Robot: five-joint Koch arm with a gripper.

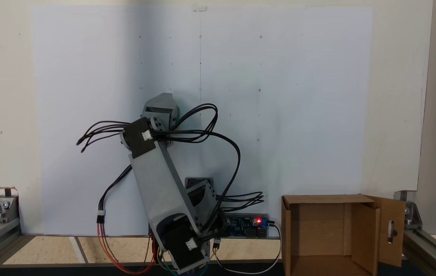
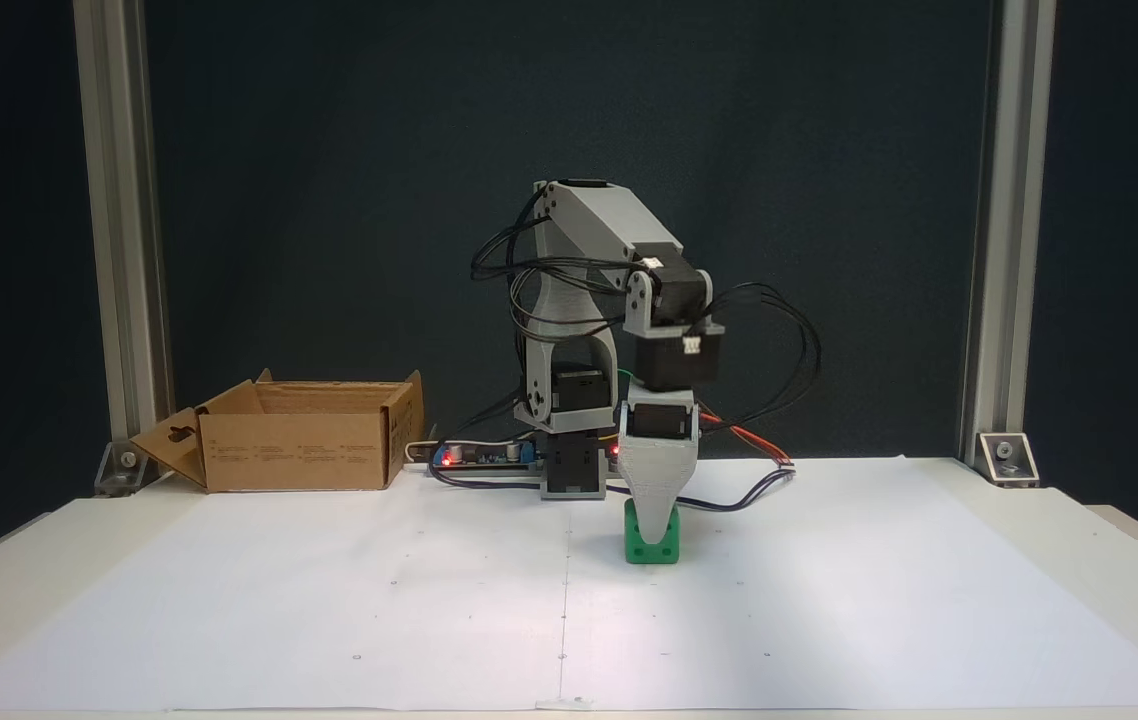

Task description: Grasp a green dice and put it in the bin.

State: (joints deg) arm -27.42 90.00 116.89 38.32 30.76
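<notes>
The grey printed tool [image 2: 651, 520] points straight down, its tapered tip overlapping the top of the small bright green plastic dice [image 2: 651, 543]. Only one jaw face shows from this side, so I cannot tell whether the tool is apart or clamped on the cube. The dice is a cube with no long axis; it sits flat and square on the white paper sheet [image 2: 829, 600], one face toward the camera, just in front of the arm's base. In the other fixed view a sliver of green [image 1: 177, 115] shows at the edge of the wrist housing, the rest covered by the arm.

There is one dice, one arm and one brown corrugated cardboard bin [image 2: 294, 450]. The bin stands at the back of the surface [image 2: 1109, 540], well apart from the dice, to the left in this view; seen from above [image 1: 319, 230] its mouth is open, with a slotted flap [image 1: 391, 230] folded outward.

The paper around the dice lies bare on every side. Aluminium frame posts [image 2: 1004, 250] stand at the surface's back corners.
</notes>
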